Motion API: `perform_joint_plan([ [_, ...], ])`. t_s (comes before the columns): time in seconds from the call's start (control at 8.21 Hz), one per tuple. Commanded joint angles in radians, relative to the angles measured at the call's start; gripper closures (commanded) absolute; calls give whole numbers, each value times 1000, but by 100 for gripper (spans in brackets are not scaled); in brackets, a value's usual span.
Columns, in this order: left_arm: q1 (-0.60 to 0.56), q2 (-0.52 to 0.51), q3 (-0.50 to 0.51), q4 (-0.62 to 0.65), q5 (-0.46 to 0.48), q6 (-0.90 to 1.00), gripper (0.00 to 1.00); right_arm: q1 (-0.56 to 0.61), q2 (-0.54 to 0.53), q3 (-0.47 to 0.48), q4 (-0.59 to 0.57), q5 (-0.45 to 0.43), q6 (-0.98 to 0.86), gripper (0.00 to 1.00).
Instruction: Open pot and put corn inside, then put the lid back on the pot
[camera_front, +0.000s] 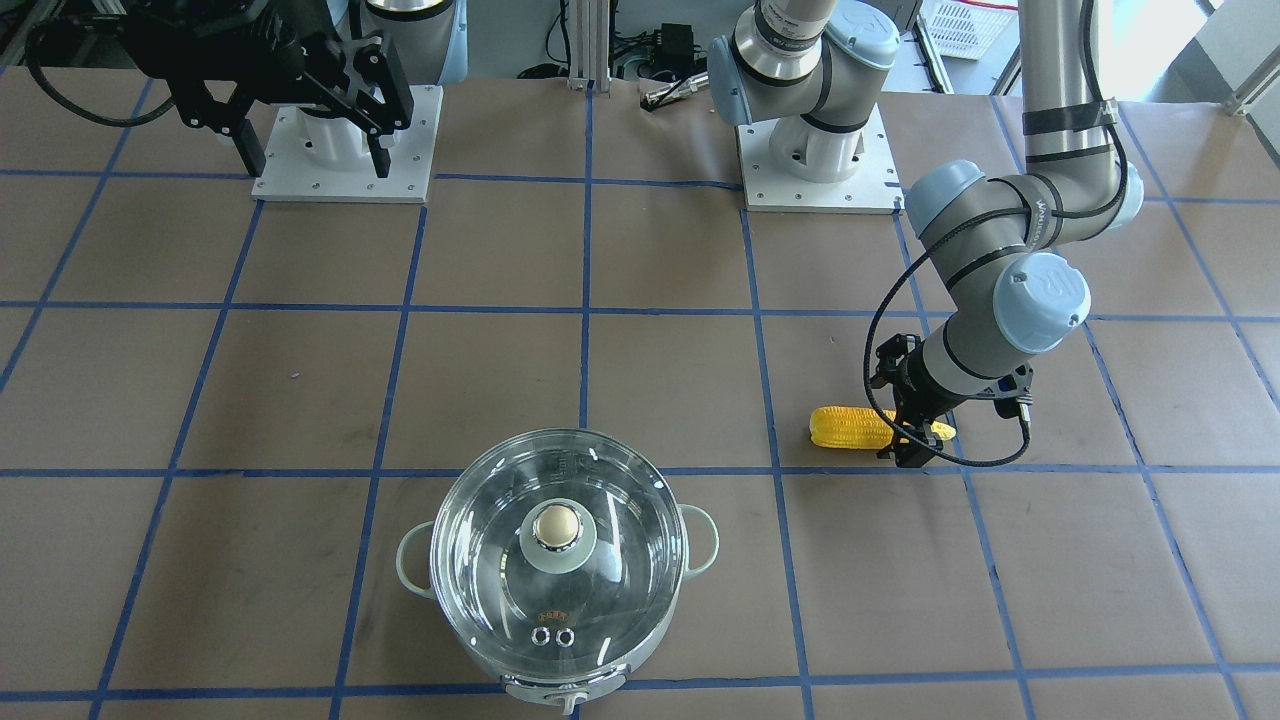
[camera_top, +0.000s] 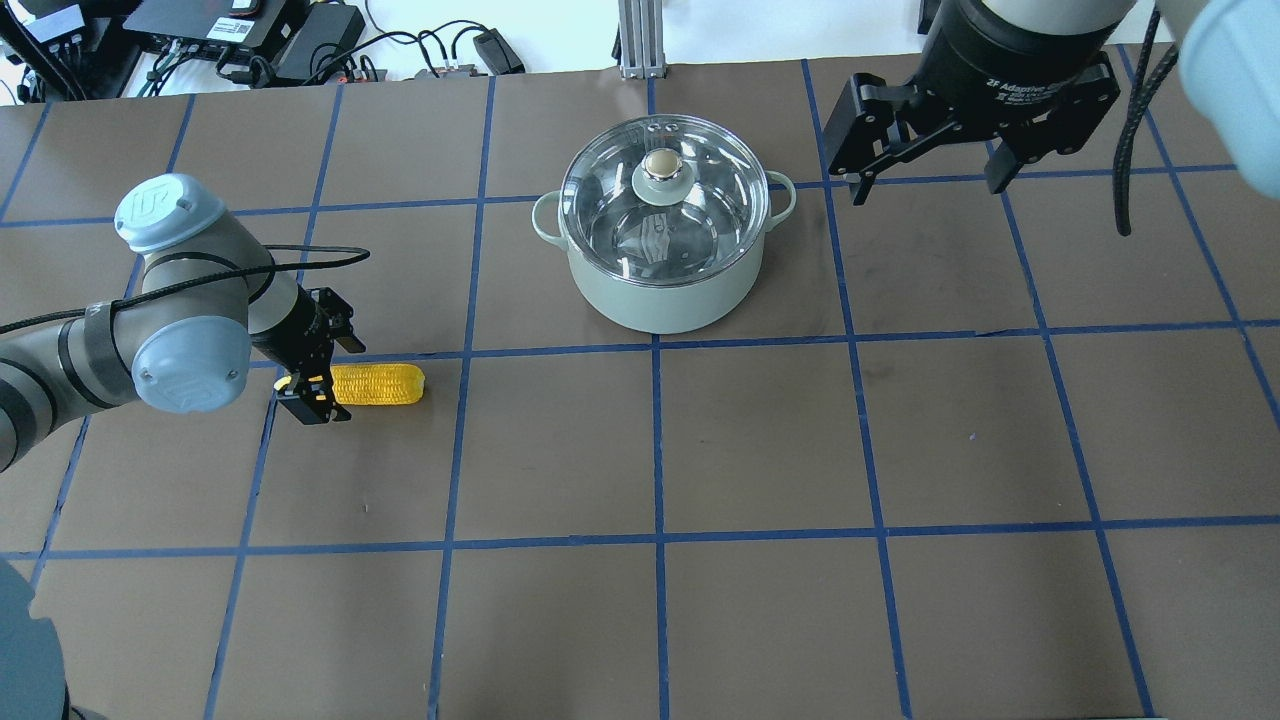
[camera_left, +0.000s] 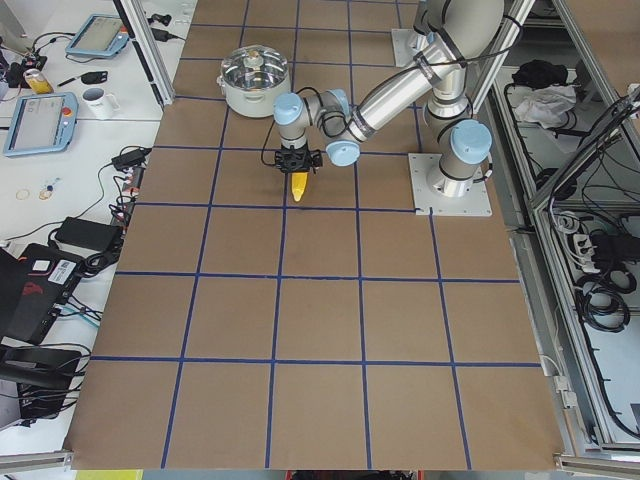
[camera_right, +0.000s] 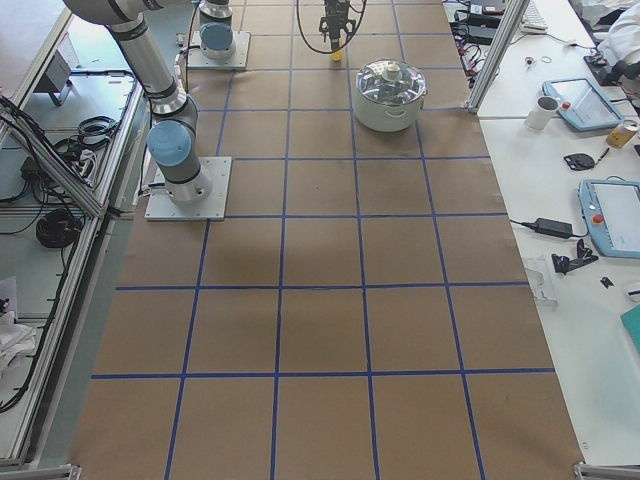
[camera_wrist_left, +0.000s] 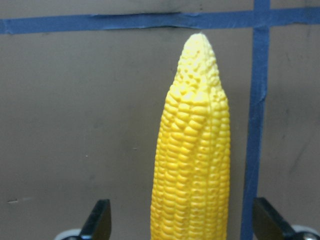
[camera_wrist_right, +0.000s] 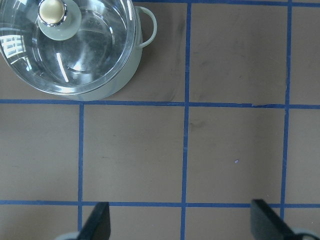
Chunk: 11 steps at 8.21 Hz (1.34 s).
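Overhead exterior view: spread left tool (camera_top: 338, 380) astride corn (camera_top: 385, 384) on tabletop (camera_top: 760, 440), not pinching it; spread right tool (camera_top: 928, 190) aloft near pot (camera_top: 660, 295), lid (camera_top: 700, 200) on.

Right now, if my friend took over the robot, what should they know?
Left gripper: open, one finger on each side of the corn, not squeezing it. The corn lies on the table.
Right gripper: open, empty, raised high, off to the pot's side.
Lid: on the pot.
Done: nothing yet.
Left: lift lid, put corn in, put lid back.
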Motion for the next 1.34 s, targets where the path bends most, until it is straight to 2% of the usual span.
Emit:
perform_joint_plan([
  [0.0,0,-4,0,0,1,0,0,1,0,0,-1,1,-1,0],
  [0.49,-2,-9,-8,0,5,0,0,0,0,0,0,-1,-3,0],
  [0.61,-2,-9,-8,12,7,0,4,0,-2,0,0,-1,-3,0],
  [0.97,-2,-9,-9,12,7,0,39,1,0,0,-1,1,-3,0],
  [1.22,-2,-8,-12,9,-1,-2,65,1,-2,0,-1,-1,-3,0],
])
